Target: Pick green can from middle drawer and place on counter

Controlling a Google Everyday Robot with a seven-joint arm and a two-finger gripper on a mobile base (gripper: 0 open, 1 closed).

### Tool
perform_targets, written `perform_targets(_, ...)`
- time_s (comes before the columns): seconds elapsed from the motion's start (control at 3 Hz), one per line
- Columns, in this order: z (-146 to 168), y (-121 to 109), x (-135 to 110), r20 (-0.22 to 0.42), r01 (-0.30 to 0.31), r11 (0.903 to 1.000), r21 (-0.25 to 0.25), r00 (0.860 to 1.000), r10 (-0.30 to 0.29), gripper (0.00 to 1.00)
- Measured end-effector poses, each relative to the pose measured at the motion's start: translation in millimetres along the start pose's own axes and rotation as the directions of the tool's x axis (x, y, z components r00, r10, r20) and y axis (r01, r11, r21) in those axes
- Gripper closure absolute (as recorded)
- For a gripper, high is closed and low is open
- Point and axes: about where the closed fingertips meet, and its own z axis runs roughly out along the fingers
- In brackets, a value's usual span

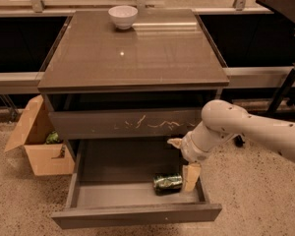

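The green can (167, 182) lies on its side in the open middle drawer (118, 193), near its front right corner. My gripper (183, 160) hangs over the drawer's right side at the end of the white arm (246, 132), which comes in from the right. It is open. One tan finger (191, 176) points down just right of the can's end, close to it, and the other (175, 142) sticks out to the left higher up. The glossy grey-brown counter (137, 53) tops the cabinet.
A white bowl (123, 16) stands at the counter's back edge. The shut drawer front (128, 123) above the open one has pale scratches. An open cardboard box (39, 141) sits on the floor left of the cabinet. Dark frame legs (285, 90) stand at the right.
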Motion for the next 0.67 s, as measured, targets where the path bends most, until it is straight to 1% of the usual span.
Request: perform_targets(0.67, 47, -12, 17, 0.031, -0.01, 0.9996, -0.027, 0.999, 0.01, 0.0)
